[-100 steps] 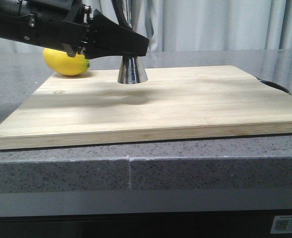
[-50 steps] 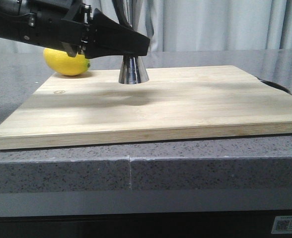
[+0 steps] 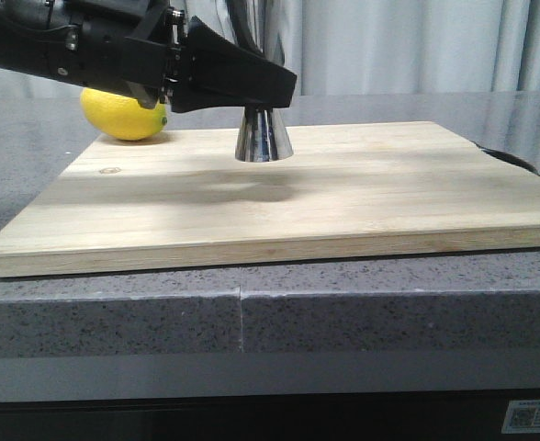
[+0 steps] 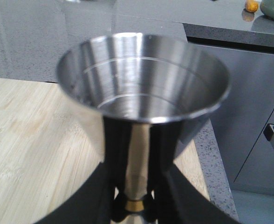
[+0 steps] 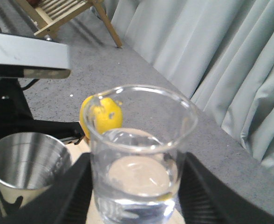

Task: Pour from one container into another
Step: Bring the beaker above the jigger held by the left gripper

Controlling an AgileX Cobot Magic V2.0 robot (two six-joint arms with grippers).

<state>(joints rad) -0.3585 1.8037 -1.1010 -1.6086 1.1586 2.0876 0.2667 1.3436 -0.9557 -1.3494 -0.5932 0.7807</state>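
Left gripper [image 3: 275, 90] is closed around the narrow waist of the steel jigger [image 3: 264, 138], black fingers [image 4: 88, 205] on either side of the gold band. Jigger is upright with its base on or just above the wooden cutting board [image 3: 343, 202]; contact is hard to tell from the front view. Its upper cup opens toward the left wrist camera and looks dry inside.

Right gripper [image 5: 136, 212] clamps the glass beaker [image 5: 139, 154], a finger [image 5: 207, 196] pressing each side of the glass. Beaker is tilted toward the jigger with clear liquid in it, lip pointing away from the gripper. It sits above and just beside the jigger's open mouth.

Lemon [image 3: 125, 115] lies behind the left gripper near the board's far corner, on the grey stone counter [image 3: 343, 312].
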